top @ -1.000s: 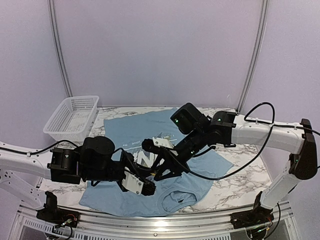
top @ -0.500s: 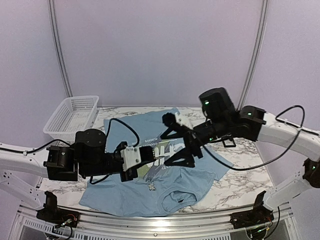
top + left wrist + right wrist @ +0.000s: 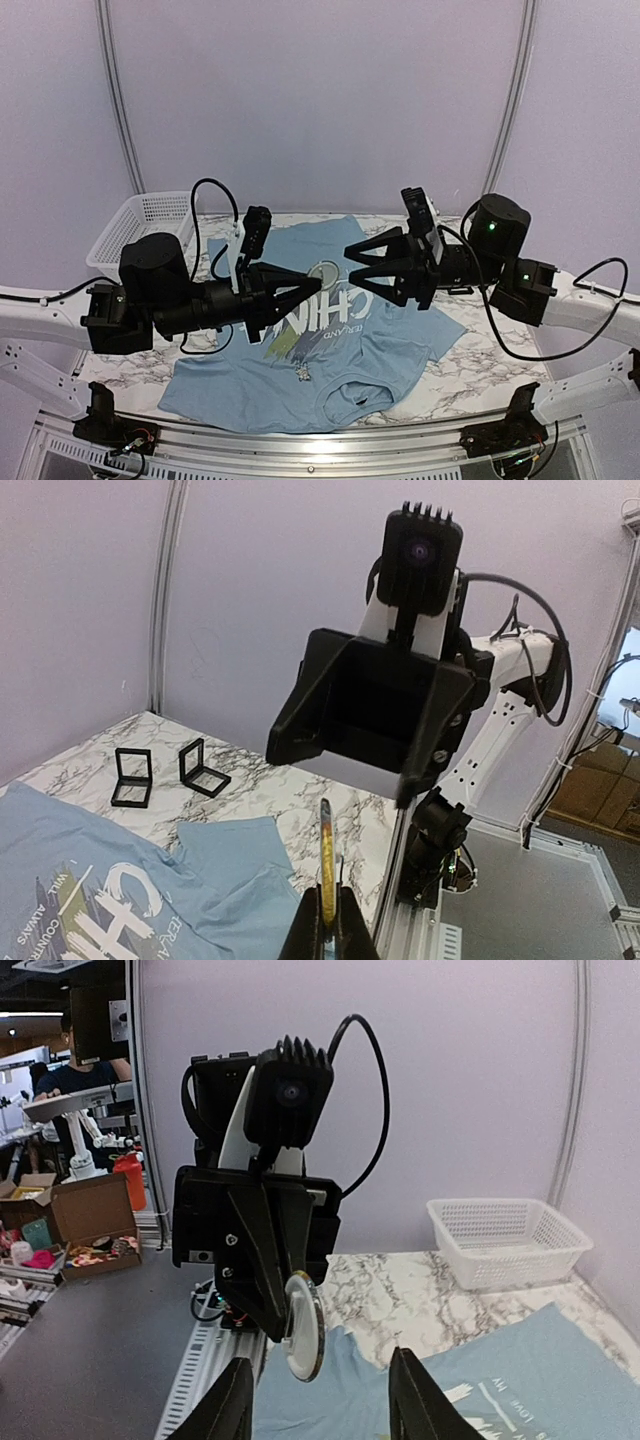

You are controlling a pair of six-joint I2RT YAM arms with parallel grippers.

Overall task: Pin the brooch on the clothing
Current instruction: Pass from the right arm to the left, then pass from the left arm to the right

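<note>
The brooch (image 3: 322, 272) is a small round disc held up in the air over the shirt. My left gripper (image 3: 314, 284) is shut on it. In the left wrist view the brooch (image 3: 327, 858) stands edge-on between the shut fingers of my left gripper (image 3: 328, 908). In the right wrist view it shows its pale back (image 3: 303, 1340). My right gripper (image 3: 352, 266) is open and empty, facing the brooch from the right, a little apart; its fingers (image 3: 235, 1402) frame the disc. The light blue shirt (image 3: 300, 345) lies flat on the table, below both grippers.
A white mesh basket (image 3: 145, 235) stands at the back left and shows in the right wrist view (image 3: 505, 1240). Two small square black cases (image 3: 132, 777) (image 3: 203, 770) lie on the marble beyond the shirt's right sleeve. A small metal piece (image 3: 300, 373) lies on the shirt's lower part.
Both arms have lifted off the shirt and turned to face each other. My left gripper has carried the brooch up into the air. My right gripper has drawn back to the right.
</note>
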